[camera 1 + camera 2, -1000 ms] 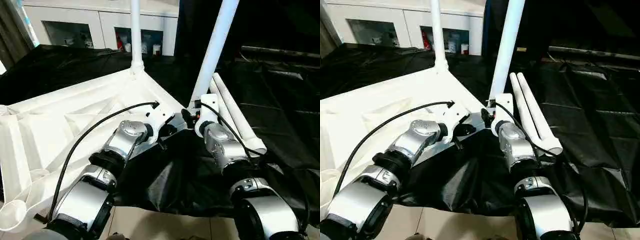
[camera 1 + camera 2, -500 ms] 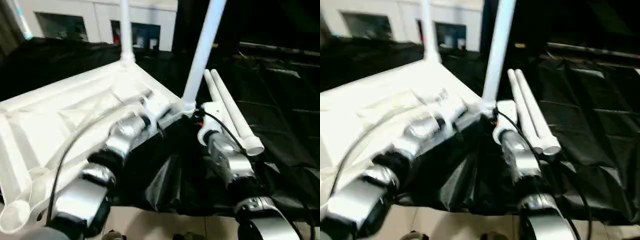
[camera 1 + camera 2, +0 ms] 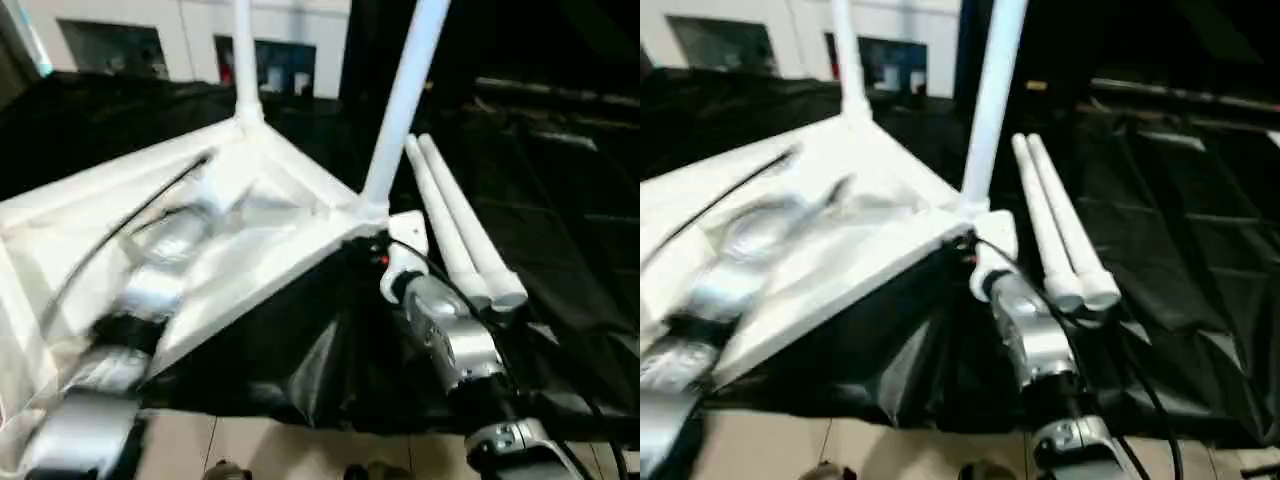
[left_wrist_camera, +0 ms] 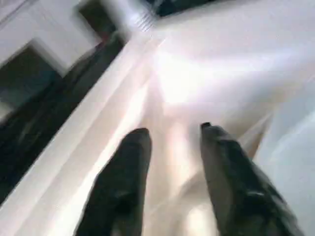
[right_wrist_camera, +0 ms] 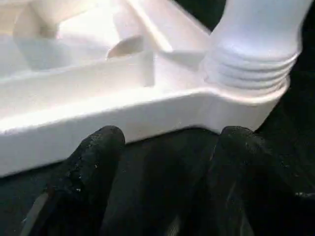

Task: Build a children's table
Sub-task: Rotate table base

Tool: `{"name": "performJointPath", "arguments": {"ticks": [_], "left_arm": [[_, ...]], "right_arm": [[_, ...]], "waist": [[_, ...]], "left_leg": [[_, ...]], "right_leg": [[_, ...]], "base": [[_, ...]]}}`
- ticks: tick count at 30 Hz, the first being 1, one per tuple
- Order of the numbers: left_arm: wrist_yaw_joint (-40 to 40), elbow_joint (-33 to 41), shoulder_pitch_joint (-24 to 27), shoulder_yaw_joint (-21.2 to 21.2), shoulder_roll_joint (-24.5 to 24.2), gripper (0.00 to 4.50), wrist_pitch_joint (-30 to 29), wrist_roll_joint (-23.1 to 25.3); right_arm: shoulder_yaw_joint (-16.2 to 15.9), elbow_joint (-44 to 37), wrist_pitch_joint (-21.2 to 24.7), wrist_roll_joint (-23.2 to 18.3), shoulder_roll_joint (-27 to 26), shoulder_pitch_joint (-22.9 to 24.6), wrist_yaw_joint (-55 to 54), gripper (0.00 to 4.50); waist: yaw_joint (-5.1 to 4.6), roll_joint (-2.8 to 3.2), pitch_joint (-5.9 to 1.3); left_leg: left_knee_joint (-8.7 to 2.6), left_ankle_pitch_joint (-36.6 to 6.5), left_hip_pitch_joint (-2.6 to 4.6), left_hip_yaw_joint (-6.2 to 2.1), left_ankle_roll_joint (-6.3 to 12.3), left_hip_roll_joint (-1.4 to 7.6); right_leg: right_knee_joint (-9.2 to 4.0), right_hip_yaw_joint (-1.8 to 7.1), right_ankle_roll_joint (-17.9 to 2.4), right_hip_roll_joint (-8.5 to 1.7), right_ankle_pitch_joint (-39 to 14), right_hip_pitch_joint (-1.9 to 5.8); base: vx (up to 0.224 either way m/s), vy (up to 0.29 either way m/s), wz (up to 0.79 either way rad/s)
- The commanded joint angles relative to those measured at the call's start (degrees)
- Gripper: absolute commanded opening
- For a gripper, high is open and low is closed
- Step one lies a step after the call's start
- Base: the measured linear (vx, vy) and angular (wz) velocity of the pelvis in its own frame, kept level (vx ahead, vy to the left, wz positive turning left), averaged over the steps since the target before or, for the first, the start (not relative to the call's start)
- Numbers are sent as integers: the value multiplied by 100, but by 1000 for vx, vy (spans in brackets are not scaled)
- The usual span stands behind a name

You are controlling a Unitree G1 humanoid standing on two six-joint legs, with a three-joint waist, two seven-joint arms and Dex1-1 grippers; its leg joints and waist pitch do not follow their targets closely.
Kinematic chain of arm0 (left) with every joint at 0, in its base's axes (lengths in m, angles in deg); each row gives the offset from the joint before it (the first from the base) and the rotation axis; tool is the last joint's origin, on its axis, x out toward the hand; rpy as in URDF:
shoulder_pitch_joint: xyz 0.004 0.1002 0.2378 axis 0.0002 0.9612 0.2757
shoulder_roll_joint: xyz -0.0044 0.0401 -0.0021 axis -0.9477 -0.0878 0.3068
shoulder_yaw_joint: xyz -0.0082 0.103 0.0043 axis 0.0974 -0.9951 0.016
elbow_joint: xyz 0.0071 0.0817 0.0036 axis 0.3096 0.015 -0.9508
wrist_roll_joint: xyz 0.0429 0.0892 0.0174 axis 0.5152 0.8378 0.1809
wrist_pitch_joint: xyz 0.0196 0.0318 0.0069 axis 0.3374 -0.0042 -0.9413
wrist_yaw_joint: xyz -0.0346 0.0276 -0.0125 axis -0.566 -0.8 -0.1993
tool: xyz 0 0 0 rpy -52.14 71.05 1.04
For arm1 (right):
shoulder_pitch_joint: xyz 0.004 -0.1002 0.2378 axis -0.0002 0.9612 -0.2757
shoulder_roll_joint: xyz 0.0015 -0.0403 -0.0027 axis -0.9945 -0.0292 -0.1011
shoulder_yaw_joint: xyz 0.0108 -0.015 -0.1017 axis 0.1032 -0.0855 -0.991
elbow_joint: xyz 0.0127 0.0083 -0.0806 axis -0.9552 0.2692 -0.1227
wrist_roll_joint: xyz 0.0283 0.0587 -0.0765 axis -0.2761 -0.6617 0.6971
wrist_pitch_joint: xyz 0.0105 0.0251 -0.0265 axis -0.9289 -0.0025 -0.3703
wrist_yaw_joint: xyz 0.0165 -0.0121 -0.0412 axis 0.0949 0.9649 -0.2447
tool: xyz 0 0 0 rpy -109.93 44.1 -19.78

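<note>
Two fitted legs (image 3: pixel 402 105) point straight up from the upturned top (image 3: pixel 270 215).

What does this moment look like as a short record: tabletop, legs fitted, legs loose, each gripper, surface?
tabletop: white top lying underside up, ribs showing
legs fitted: two, far leg and near leg, upright in corner sockets
legs loose: two spare legs side by side on the black sheet
left gripper: open over the underside, holding nothing
right gripper: open, beside the near leg's corner, holding nothing
</note>
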Motion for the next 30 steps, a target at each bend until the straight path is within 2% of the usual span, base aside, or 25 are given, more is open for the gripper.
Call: {"name": "performJointPath", "arguments": {"ticks": [1,2,3,4,5,6,9,11,12,15,17,18,19,20,21,23,24,28,30], "left_arm": [[175,952,224,202,-176,218,-642,237],[267,2004,810,507,-415,224,-1409,572],[412,2363,1063,550,-577,226,-1734,747],[504,2565,1211,561,-681,226,-1936,846],[585,2703,1336,575,-770,247,-2105,957],[751,2981,1618,619,-1033,261,-2485,1085],[865,3178,1787,632,-1239,268,-2819,1075],[913,3220,1919,630,-1394,268,-3058,1006],[1008,3072,1918,582,-1415,268,-3052,834],[1213,2715,1809,457,-1367,268,-2816,669],[1443,2454,1686,332,-1345,268,-2735,587],[1773,2233,1558,165,-1418,268,-2662,495],[1924,2173,1505,92,-1466,268,-2671,421],[2238,2203,1474,-63,-1601,268,-2680,325],[2452,2263,1460,-156,-1675,268,-2717,222],[2586,2302,1451,-214,-1721,268,-2739,159],[3210,2541,1396,-482,-1887,268,-2763,-161],[3852,2690,1243,-705,-1837,268,-2603,-579],[4135,2753,1164,-825,-1793,268,-2492,-749]], "right_arm": [[0,21,75,26,7,-44,34,355],[-7,130,101,28,-10,-119,36,355],[-25,167,131,17,-26,-151,56,355],[-38,184,153,9,-37,-168,70,355],[-55,210,162,13,-48,-186,75,355],[-103,284,169,42,-77,-237,86,355],[-132,355,171,56,-104,-291,101,355],[-160,433,173,53,-138,-345,136,355],[-203,527,154,74,-168,-414,161,355],[-216,665,121,68,-224,-503,168,355],[-261,774,92,95,-240,-571,217,355],[-297,889,66,118,-246,-658,266,355],[-305,947,51,124,-248,-703,285,355],[-307,1035,34,130,-248,-771,302,355],[-306,1095,15,135,-248,-819,310,355],[-306,1132,3,139,-248,-850,315,355],[-294,1294,-42,144,-260,-996,322,355],[-266,1480,-114,139,-278,-1150,331,355],[-262,1539,-145,146,-278,-1187,347,355]], "waist": [[4,68,-375],[-6,19,-368],[-7,18,-362],[-16,56,-348],[-32,35,-336],[-30,12,-328],[-2,26,-309],[6,23,-317],[12,-4,-318],[19,-8,-316],[23,24,-337],[21,62,-345],[16,59,-348],[18,100,-355],[11,66,-354],[8,83,-351],[8,107,-359],[-11,106,-384],[-22,90,-387]], "left_leg": [[-369,-745,66,11,95,156],[-363,-771,68,32,99,131],[-380,-777,64,7,88,172],[-382,-865,88,11,61,163],[-386,-899,79,16,58,145],[-388,-1046,106,15,6,129],[-406,-1220,113,5,-82,119],[-416,-1266,108,-7,-128,120],[-411,-1235,100,-11,-137,99],[-412,-1232,86,-10,-147,82],[-411,-1249,92,-23,-173,77],[-406,-1282,98,-27,-186,62],[-411,-1287,91,-28,-204,70],[-405,-1304,100,-39,-233,67],[-403,-1300,91,-35,-229,65],[-409,-1329,96,-38,-241,70],[-401,-1288,111,-38,-269,81],[-374,-929,95,-16,-274,67],[-375,-883,80,-14,-260,62]], "right_leg": [[-296,268,-1236,-322,-414,353],[-323,269,-1188,-294,-517,335],[-298,269,-1180,-335,-560,350],[-315,266,-1098,-310,-707,315],[-331,266,-1052,-283,-775,303],[-346,269,-990,-270,-929,263],[-361,280,-931,-263,-982,233],[-347,275,-922,-265,-972,242],[-341,276,-911,-258,-903,241],[-348,281,-922,-259,-852,247],[-346,281,-914,-271,-860,258],[-354,281,-955,-270,-826,253],[-346,280,-971,-268,-810,263],[-334,278,-1002,-271,-765,267],[-341,277,-1010,-273,-765,275],[-329,280,-1056,-280,-800,275],[-319,280,-1096,-286,-706,277],[-242,275,-1266,-264,-138,315],[-236,275,-1299,-268,-69,343]], "base": [[0,0,0],[0,0,0],[0,0,0],[0,0,0],[0,0,0],[0,0,0],[0,0,0],[0,0,0],[0,0,0],[0,0,0],[0,0,0],[0,0,0],[0,0,0],[0,0,0],[0,0,0],[0,0,0],[0,0,0],[0,0,0],[0,0,0]]}}
